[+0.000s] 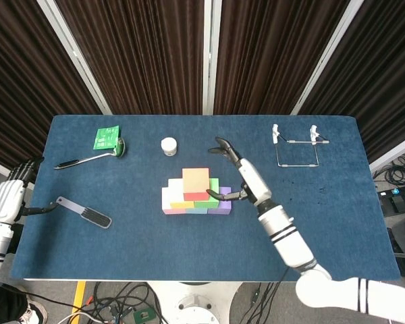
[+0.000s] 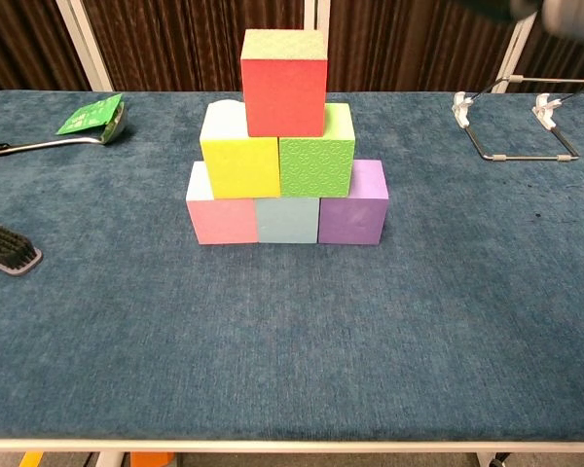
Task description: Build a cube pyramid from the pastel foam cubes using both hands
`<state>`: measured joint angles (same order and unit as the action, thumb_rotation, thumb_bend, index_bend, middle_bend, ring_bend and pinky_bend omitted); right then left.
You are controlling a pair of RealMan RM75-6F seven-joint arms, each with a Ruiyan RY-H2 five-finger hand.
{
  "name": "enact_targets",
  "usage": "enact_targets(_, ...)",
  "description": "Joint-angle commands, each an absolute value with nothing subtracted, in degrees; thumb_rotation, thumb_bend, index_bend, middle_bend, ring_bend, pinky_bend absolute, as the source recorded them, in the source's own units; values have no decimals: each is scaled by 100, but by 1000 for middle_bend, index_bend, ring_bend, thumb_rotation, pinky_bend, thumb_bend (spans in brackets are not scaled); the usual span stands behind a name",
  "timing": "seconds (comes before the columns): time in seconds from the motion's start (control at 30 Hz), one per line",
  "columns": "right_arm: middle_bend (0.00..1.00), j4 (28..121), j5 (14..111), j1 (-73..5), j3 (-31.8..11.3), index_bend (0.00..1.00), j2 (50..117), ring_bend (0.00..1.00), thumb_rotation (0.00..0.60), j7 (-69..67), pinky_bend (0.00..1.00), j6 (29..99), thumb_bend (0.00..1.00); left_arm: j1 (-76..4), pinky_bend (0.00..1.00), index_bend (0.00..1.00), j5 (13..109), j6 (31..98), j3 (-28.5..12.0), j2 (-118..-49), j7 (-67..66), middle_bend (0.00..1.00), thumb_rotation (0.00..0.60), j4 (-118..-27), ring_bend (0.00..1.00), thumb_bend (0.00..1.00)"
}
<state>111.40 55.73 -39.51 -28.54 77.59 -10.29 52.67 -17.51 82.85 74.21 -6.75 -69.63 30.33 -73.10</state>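
The pyramid stands finished near the middle of the blue table (image 2: 467, 321). Its bottom row runs pink cube (image 2: 222, 204), pale blue cube (image 2: 287, 219), purple cube (image 2: 352, 204), side by side and touching. On them sit the yellow cube (image 2: 239, 151) and the green cube (image 2: 316, 151), also touching, and the red cube (image 2: 284, 84) rests on top, straddling the seam between those two (its upper face looks pale orange from the head view).

The right hand (image 1: 246, 177) hangs just to the right of the stack, holding nothing — its fingers spread apart, the thumb reaching back toward the purple cube, though whether it touches cannot be told from the head view. The chest view shows only a blurred sliver of that arm at the top edge.

The left hand (image 1: 13, 191) sits at the far left edge of the table, well apart from the cubes; it holds nothing that can be seen, its fingers close together and its thumb stretched out toward the end of the brush's handle.

Nearby on the left lie a brush (image 1: 84, 212), a spoon (image 1: 91, 158) and a green packet (image 1: 107, 138) touching the spoon's bowl. A small white jar (image 1: 169, 146) stands behind the stack, and a wire rack (image 1: 297, 145) sits at the far right.
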Motion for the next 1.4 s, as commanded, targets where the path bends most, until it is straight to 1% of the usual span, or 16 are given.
enact_targets(0.03,149,11426,4533,-4702,-2915,0,6315,0,600,281,0,4137,77,-1769,72,80,8266,7398,-689,-6944,2989,46,600,-7351,5,57)
enact_targets(0.13,132,11475,3738,-5273,-2822,0,5797,0,600,703,0,3790,53,-1782,72,80,8249,7370,-693,-6922,2946,47,600,-7395,5,57)
enact_targets(0.37,124,11519,2348,-6541,-2165,0,5277,0,600,1752,0,3830,51,-1778,72,80,8236,7373,-698,-6860,2884,46,600,-7495,5,57)
enact_targets(0.47,116,11591,2111,-6819,-1883,0,5162,0,600,2152,0,4232,47,-1770,72,80,8230,7390,-703,-6839,2856,46,600,-7551,5,57)
enact_targets(0.63,69,11846,2197,-6824,-1284,0,4967,0,600,3125,0,5523,45,-1775,72,80,8214,7363,-697,-6836,2824,46,600,-7545,6,57)
enact_targets(0.73,38,12095,2502,-6550,-945,0,4815,0,600,3541,0,6245,41,-1763,72,80,8201,7408,-716,-6833,2778,46,600,-7550,5,57)
enact_targets(0.83,21,12264,3187,-6057,-566,0,4787,0,600,3812,0,7087,35,-1752,72,80,8227,7488,-728,-6804,2633,46,600,-7597,6,57)
enact_targets(0.97,8,12293,4247,-5243,-46,0,4853,0,600,3962,0,8119,30,-1721,72,80,8263,7643,-734,-6772,2214,46,600,-7689,5,53)
enact_targets(1.07,2,12187,5156,-4467,343,0,4999,0,600,3688,0,8794,26,-1651,72,80,8245,7842,-757,-6770,1757,47,600,-7814,5,42)
enact_targets(1.2,0,11719,6158,-3551,759,0,5300,0,600,3231,0,9475,25,-1526,72,80,8261,8145,-747,-6780,1079,46,600,-7951,3,34)
enact_targets(1.3,0,11152,6766,-2917,960,0,5683,0,600,2762,0,9875,23,-1394,72,80,8313,8430,-705,-6805,473,46,600,-7997,0,24)
enact_targets(1.4,0,10540,7139,-2390,1055,0,6108,0,600,2360,0,10135,21,-1238,72,81,8333,8650,-635,-6799,-6,31,600,-8100,0,10)
